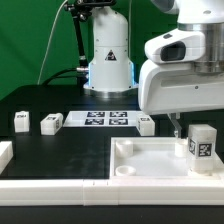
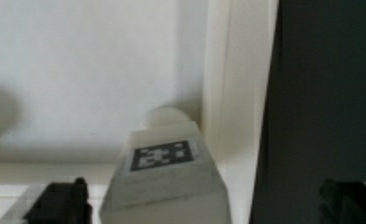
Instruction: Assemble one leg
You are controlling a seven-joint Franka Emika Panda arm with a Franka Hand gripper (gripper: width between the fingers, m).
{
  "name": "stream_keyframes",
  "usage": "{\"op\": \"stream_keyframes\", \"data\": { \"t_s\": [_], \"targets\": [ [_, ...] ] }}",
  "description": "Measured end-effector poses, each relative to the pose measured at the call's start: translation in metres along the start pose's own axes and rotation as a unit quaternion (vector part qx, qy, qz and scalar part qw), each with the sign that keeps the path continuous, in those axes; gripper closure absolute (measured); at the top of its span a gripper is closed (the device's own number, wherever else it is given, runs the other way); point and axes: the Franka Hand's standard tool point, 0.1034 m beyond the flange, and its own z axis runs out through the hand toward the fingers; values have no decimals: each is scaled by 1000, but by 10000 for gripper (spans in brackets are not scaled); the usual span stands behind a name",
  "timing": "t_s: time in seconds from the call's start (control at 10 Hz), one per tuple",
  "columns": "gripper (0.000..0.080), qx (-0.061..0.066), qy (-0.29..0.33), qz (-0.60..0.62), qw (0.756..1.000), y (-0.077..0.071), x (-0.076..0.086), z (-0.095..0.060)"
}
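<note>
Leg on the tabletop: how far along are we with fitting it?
Done: one leg stands upright inside the tabletop, beside its rim. In hand: nothing; the gripper is open astride it. Left: whether it's fully seated can't be told; three other legs sit loose near the marker board.

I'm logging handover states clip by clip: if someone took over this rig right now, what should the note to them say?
Gripper: open, one finger on either side of the leg, not touching it in the wrist view.
The leg stands upright on the tabletop, near its corner at the exterior view's right.
First spare leg and second spare leg sit at the exterior view's left; what looks like a third spare leg sits beside the marker board.
Done: the leg is on the tabletop. Whether it is seated in a socket cannot be told.
Left: probably confirm the seating, tighten, then withdraw.
</note>
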Motion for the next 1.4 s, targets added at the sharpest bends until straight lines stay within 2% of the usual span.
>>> {"op": "stream_keyframes", "data": {
  "t_s": [0.1, 0.4, 0.6, 0.7, 1.2, 1.4],
  "targets": [
    [150, 0, 2, -9, 1000, 4, 1, 1],
    [150, 0, 1, -24, 1000, 5, 1, 1],
    [417, 0, 1, -35, 999, 5, 1, 1],
    [504, -1, 1, -34, 999, 7, 1, 1],
    [506, 0, 2, 0, 1000, 10, 1, 1],
    [506, 20, 23, 149, 988, 11, 1, 3]
  ]
}}
